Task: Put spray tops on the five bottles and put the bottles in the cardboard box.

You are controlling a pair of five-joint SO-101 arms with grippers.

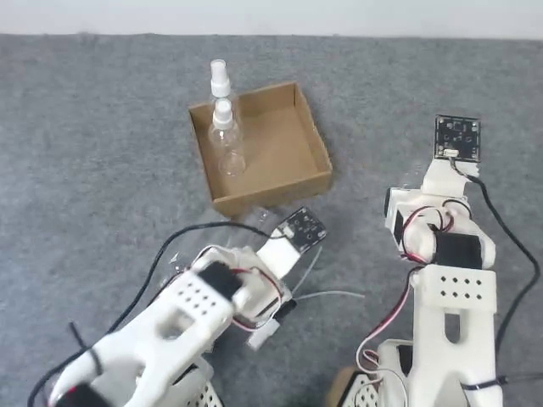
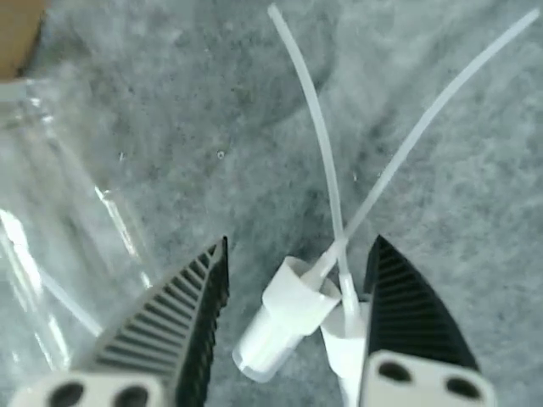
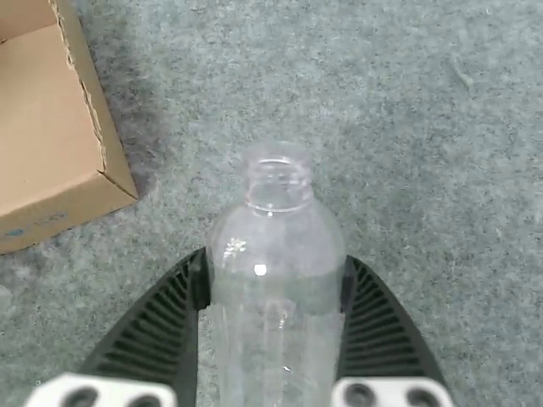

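Spray tops [image 2: 284, 318] lie touching on the desk [image 2: 170, 127], tubes crossed, with the left hand [image 2: 299, 246] part open around them.
Close on one top's collar alone, since the second sits against a finger. The right hand [image 3: 274, 261] grips the uncapped bottle [image 3: 276, 212] right of the box [image 1: 316, 140], so hold its mouth steady.
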